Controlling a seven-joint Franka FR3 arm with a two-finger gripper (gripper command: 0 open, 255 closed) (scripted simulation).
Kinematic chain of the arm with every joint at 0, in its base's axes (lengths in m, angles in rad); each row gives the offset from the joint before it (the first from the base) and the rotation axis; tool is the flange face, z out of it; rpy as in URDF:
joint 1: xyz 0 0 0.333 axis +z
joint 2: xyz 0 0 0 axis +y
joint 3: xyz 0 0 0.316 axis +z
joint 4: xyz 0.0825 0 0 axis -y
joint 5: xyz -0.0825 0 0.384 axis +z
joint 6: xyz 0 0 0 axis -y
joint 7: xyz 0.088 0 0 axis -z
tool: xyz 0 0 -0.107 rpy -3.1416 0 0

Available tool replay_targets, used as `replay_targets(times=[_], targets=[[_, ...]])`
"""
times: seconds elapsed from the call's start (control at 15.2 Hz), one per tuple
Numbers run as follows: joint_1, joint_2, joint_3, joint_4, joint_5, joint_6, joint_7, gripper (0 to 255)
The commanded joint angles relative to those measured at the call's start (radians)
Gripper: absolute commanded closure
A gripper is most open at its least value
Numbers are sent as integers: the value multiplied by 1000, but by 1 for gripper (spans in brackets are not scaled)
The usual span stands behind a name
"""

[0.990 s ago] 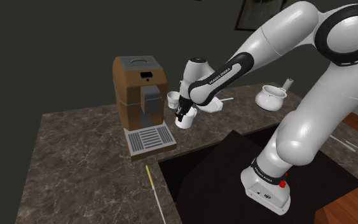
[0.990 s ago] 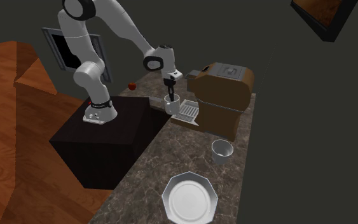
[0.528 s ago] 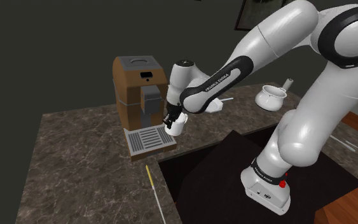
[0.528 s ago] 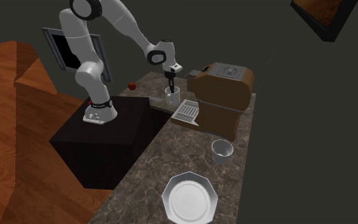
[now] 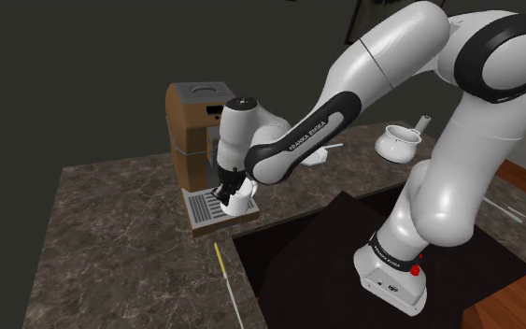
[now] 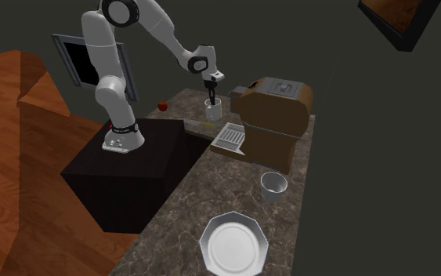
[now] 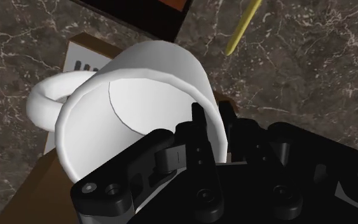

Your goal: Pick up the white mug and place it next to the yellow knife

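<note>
My black gripper (image 5: 223,193) is shut on the rim of the white mug (image 5: 236,198), one finger inside and one outside. It carries the mug in the air over the grille of the brown coffee machine (image 5: 195,131). In the wrist view the white mug (image 7: 139,102) sits close under the gripper (image 7: 210,137), its handle pointing away from the fingers. The thin yellow knife (image 5: 224,273) lies on the dark stone counter (image 5: 111,252) in front of the machine; its tip (image 7: 242,28) shows beyond the mug. In the second exterior view the mug (image 6: 212,109) hangs beneath the gripper (image 6: 210,97).
A white pot (image 5: 399,142) stands at the counter's back. A second white cup (image 6: 273,187) and a white plate (image 6: 234,245) rest on the near counter in the second exterior view. The black stand (image 5: 391,262) lies at the shoulder view's lower right.
The arm has swung to the shoulder view's left and a little lower, carrying the mug from beside the coffee machine to over its drip grille.
</note>
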Motion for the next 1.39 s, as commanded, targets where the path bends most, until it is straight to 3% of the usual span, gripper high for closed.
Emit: replay_targets(times=[0.0, 0.53, 1.06, 1.32], targets=[[30, 28, 17, 33, -19, -9, 63, 255], [158, 179, 59, 249, -93, -95, 272, 255], [295, 362, 71, 531, -150, -215, 423, 255], [302, 396, 61, 525, -166, -176, 436, 255]])
